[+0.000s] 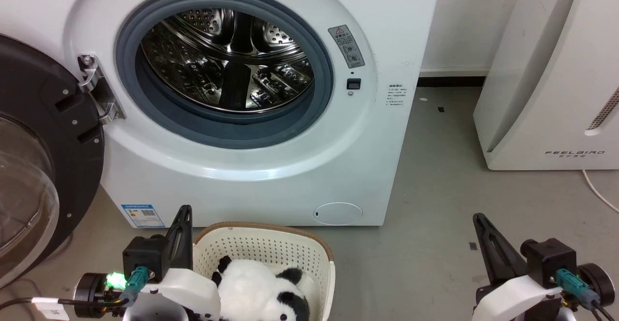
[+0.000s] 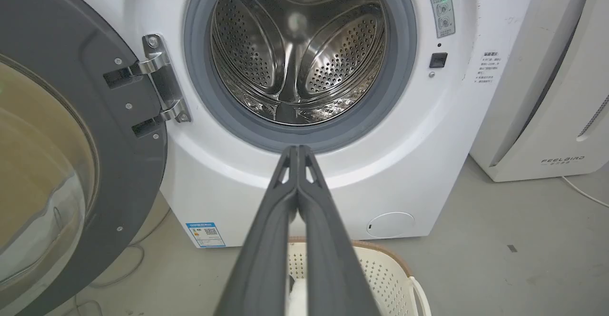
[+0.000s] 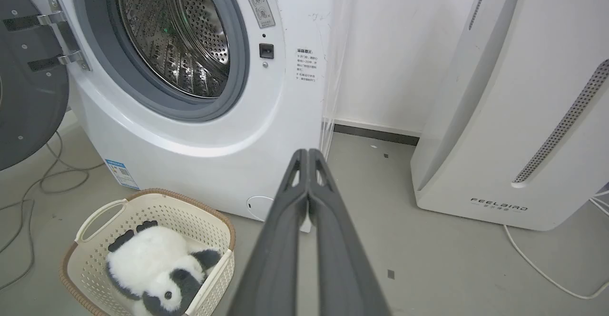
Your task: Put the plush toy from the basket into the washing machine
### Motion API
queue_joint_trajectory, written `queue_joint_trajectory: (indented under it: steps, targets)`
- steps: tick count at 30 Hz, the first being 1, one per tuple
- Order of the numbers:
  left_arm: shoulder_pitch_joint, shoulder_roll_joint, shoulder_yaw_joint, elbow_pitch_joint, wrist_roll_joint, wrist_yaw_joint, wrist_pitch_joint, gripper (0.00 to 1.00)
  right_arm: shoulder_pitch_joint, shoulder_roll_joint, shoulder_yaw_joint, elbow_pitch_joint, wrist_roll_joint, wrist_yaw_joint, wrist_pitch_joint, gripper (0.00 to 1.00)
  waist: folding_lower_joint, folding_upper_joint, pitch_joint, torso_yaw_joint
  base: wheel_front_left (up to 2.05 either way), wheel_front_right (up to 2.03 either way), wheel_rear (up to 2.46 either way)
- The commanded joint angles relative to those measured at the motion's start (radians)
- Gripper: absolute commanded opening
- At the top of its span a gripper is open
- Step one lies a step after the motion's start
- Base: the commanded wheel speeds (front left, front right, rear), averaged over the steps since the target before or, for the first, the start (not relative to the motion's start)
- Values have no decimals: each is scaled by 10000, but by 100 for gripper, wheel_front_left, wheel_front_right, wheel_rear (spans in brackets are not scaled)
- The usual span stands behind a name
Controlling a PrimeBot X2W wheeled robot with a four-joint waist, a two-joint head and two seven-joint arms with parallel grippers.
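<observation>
Item count, floor level.

- White front-loading washing machine (image 1: 271, 166): one. Grey-gasketed round porthole uncovered; perforated steel drum (image 1: 227, 60) with nothing seen inside. One dark-framed glass door (image 1: 43, 156) swung wide to the robot's left on one steel hinge (image 1: 99, 91). One blue label sticker (image 1: 142, 215) at the lower front corner.
- Cream perforated plastic basket with brown rim (image 3: 188, 218): one, on the grey floor (image 1: 435, 243) just in front of the machine.
- Fluffy black-and-white panda plush toy (image 3: 150, 266): one, lying inside the basket, head toward the robot.
- Left gripper (image 2: 298, 148): one, two dark fingers pressed together, holding nothing, above the basket's left side.
- Right gripper (image 3: 308, 152): one, fingers likewise closed and with nothing between them, well right of the basket.
- White FEELBIRD-lettered appliance (image 1: 546, 94): one, right of the machine.
- White cable (image 3: 537, 268): one, beside that appliance.
</observation>
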Motion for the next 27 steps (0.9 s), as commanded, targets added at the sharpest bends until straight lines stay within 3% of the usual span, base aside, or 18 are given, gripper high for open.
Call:
queue_joint_trajectory:
  steps: [1,2,3,27]
  targets:
    - [136,3,-5,-43,24,26,5,0,-140,-6,1,-37,-78,-9,16,0,0,0,0,0,0,0,0]
    - [136,3,-5,-43,24,26,5,0,-140,-6,1,-37,-78,-9,16,0,0,0,0,0,0,0,0]
    - [0,0,4,0,0,0,1,100,0,0,-1,0,0,0,1,100,0,0,0,0,0,0,0]
    - [-687,61,-317,1067,-60,164,-461,100,-166,-1,-226,-196,548,-2,-459,100,0,0,448,-78,0,0,0]
